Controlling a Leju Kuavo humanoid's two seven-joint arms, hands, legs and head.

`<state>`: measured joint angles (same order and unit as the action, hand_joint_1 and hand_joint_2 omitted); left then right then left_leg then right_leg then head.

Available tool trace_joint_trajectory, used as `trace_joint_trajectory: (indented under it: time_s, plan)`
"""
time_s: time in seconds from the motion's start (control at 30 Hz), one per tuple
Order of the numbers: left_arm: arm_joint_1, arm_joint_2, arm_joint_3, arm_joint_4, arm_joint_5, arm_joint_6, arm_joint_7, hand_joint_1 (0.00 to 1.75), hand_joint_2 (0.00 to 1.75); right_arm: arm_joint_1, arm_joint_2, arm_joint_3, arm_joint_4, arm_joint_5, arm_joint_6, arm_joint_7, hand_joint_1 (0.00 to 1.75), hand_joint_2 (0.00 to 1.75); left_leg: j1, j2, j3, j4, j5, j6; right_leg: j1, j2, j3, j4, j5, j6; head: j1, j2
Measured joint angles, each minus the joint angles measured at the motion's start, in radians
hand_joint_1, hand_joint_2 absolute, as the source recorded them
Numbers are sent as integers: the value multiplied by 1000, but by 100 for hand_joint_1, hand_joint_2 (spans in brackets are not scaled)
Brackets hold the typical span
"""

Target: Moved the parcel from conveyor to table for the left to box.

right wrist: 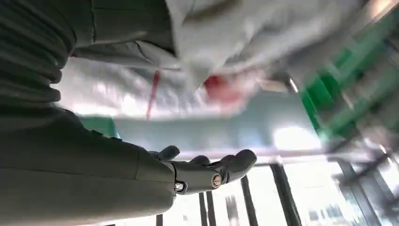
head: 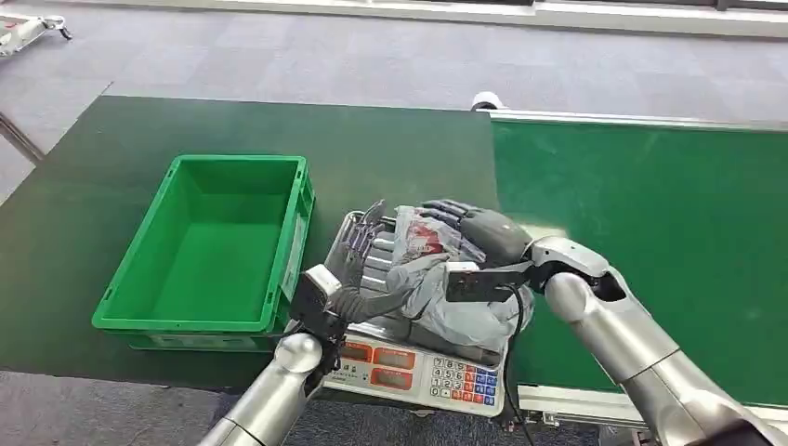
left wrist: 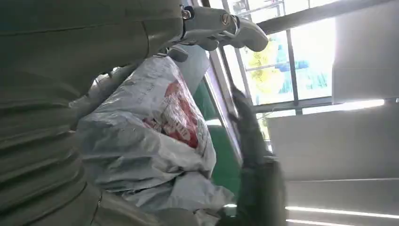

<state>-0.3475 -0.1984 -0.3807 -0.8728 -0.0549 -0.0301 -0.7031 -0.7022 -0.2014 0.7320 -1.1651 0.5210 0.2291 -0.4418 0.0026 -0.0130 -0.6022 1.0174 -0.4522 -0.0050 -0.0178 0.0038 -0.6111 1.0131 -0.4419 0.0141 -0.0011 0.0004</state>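
The parcel, a crumpled grey plastic bag with a red label, lies on the platform of a scale on the dark green table. My left hand is against its left side, fingers spread and standing upright, thumb touching the bag. In the left wrist view the parcel sits between palm and dark fingers, with a gap to the fingers. My right hand lies over the parcel's top. The right wrist view has the parcel blurred, the thumb apart from it.
An empty green crate stands on the table just left of the scale. The conveyor with its green belt runs along the right, its metal edge beside the scale. Grey carpet floor lies beyond the table.
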Motion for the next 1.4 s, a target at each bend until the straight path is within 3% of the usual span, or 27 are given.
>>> trace_joint_trajectory:
  time_s: [0.33, 0.53, 0.83, 1.07, 1.23, 1.4]
  plan:
    - [0, -9, 3, 5, 3, -21, 0, 0, 175, 143, 53, -208, -264, -55, -251, -69, 0, 175, 0, -1, -1, 0, 0, 0, 0, -1, -1, 0, -1, 0, 0, 0]
    - [2, -15, 3, 12, 10, -24, 0, 0, 175, 194, 88, -296, -312, -26, -296, -67, 0, 175, 0, 0, -1, 0, 0, 0, 0, 0, -1, 0, 0, 0, 0, 0]
    - [2, -20, 3, 19, 11, -24, 0, 0, 175, 214, 109, -341, -319, -16, -297, -64, 0, 175, 0, 0, -1, 0, 0, 0, 0, 0, -1, 0, 0, 0, 0, 0]
    - [13, -21, 3, 19, 13, -24, 0, 0, 175, 214, 111, -341, -310, 108, -329, -38, 0, 175, 0, 0, -1, 0, 0, 0, 0, 0, -1, 0, -1, 0, 0, 0]
    - [16, -20, 3, 18, 13, -23, 0, 0, 175, 181, 102, -300, -223, 277, -100, 93, 0, 175, 0, 0, -1, 0, 0, 0, 0, 0, -1, 0, 0, 0, 0, 0]
    - [16, -19, 13, 16, 5, -20, 0, 0, 175, 172, 91, -265, -159, 262, -101, 31, 0, 175, 0, -2, -1, 0, 1, 1, 0, -2, -1, 0, 0, 0, 0, 0]
